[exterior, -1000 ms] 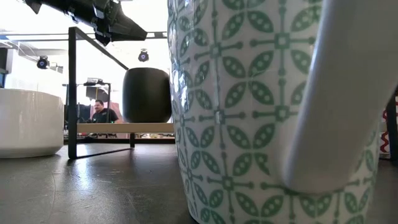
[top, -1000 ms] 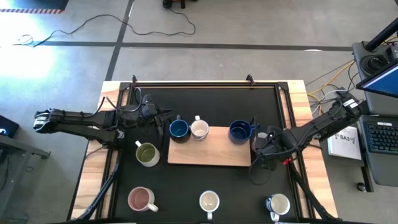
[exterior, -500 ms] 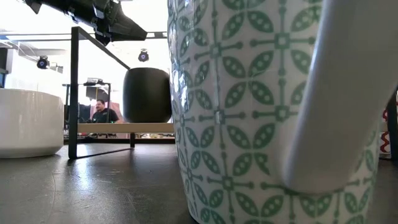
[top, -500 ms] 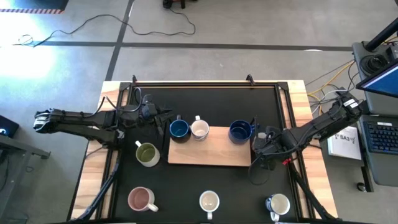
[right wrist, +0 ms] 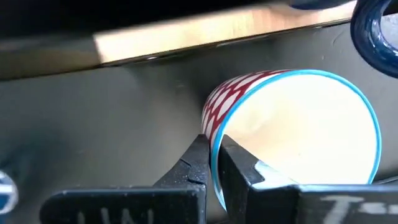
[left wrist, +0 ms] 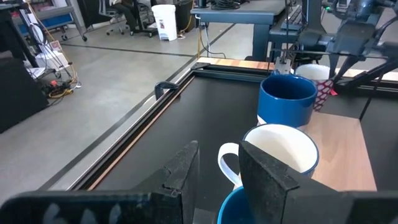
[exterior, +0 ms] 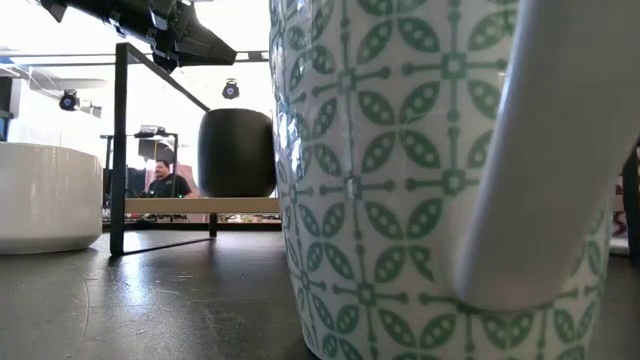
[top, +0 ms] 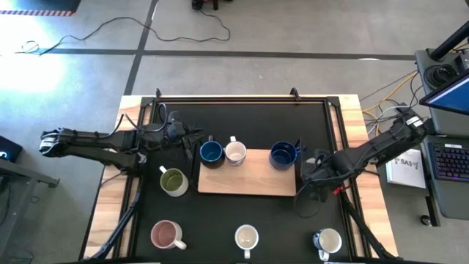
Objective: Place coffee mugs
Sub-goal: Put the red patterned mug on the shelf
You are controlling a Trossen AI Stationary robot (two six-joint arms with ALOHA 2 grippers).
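**Right tool has the red-patterned mug by its rim; the lift onto the board comes next**

Your right tool [right wrist: 212,163] is pressed together on the rim of a red-and-white patterned mug [right wrist: 292,124]: one finger sits inside the lip, the other outside, pinching the wall. The mug appears to be standing upright on the dark bench [top: 242,125], just off the right end of the wooden board [top: 245,182], though from overhead the arm hides most of it, so you can't be sure of its tilt there. In the high view the right tool [top: 314,174] sits beside the board's right edge, near the dark blue mug [top: 282,154].

Three mugs already stand on the board: a blue mug [top: 211,152] and a white mug [top: 235,152] at its far left, and the dark blue one at its far right. Off the board, the olive mug [top: 173,181] stands just to its left, and along the near edge of the bench you have the pink mug [top: 166,235], a cream mug [top: 246,237] and another pale mug [top: 328,240].

Your left tool [left wrist: 217,171] waits at the far left, fingers spread and holding nothing, looking past the white mug towards the dark blue one.

So the step in hand is the grasp, and it looks complete. The next move calls for a lift, then a short carry left to a bare patch of board. Keep clear of the dark blue mug, which sits close to your path, and watch the thin rim grip, since it may let the mug swing.
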